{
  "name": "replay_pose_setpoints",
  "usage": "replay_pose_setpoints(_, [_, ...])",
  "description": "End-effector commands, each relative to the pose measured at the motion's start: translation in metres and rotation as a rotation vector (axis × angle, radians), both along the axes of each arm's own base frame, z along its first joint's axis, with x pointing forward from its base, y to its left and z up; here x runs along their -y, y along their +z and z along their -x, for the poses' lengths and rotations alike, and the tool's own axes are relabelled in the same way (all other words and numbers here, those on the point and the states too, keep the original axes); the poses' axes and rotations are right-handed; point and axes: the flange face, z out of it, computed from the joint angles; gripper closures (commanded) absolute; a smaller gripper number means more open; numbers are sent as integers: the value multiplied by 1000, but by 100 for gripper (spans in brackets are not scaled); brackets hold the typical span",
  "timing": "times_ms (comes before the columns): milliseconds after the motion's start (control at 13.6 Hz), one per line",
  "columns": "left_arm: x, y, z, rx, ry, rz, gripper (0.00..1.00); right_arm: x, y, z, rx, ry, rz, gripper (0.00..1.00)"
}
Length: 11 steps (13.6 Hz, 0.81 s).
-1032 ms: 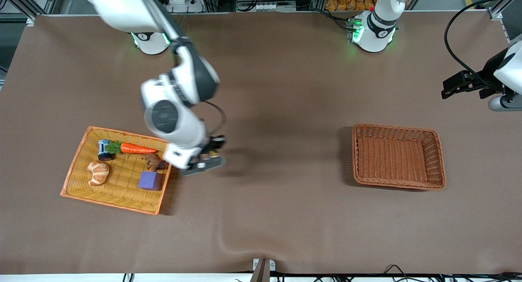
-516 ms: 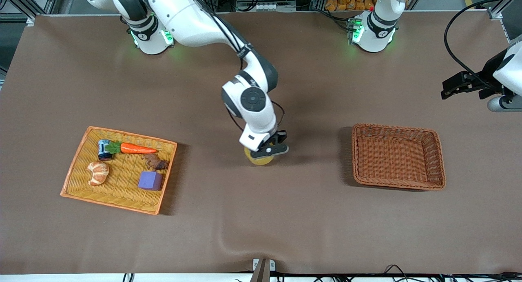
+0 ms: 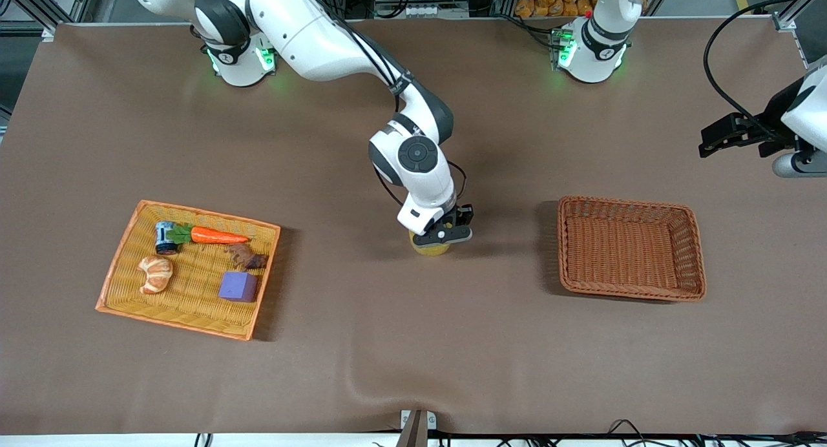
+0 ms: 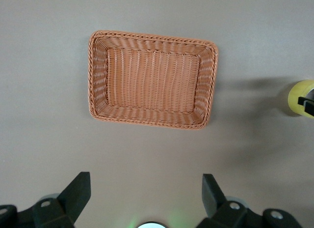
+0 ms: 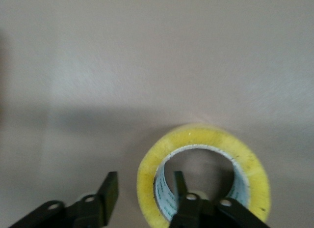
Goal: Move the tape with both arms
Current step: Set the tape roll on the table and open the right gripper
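The yellowish tape (image 3: 431,249) lies flat at the middle of the table, between the tray and the brown basket. My right gripper (image 3: 443,234) is right above it and open. In the right wrist view the tape (image 5: 147,181) has one finger inside its ring and the other outside, with a gap to the roll's wall; the right gripper (image 5: 144,183) does not pinch it. My left gripper (image 3: 730,134) waits open and empty over the left arm's end of the table. The left wrist view shows the left gripper (image 4: 145,183) and the tape (image 4: 298,97).
A brown wicker basket (image 3: 694,240) stands toward the left arm's end and also shows in the left wrist view (image 4: 98,75). An orange tray (image 3: 123,259) toward the right arm's end holds a carrot (image 3: 216,236), a croissant (image 3: 156,273), a purple cube (image 3: 238,285) and small items.
My right arm swung from the tray's edge to the middle of the table with the tape, then shifted slightly toward the basket and lower. The left arm has not moved.
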Motion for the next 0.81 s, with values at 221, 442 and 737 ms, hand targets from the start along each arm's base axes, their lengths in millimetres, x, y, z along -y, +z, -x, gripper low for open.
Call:
replay_pose_setpoints(221, [13,-7,-5,-16,-26,-4,0,175,154,-46,-75,-71,54,0])
replay_pose_setpoints(442, [34,-28,-18,-31,-36,0,0,260,180,-42,-97,-138,101,0])
replay_pose_setpoints(737, [90,-68,-33,-63,-4,50,0,372,251,-37,-107,-231,168,0])
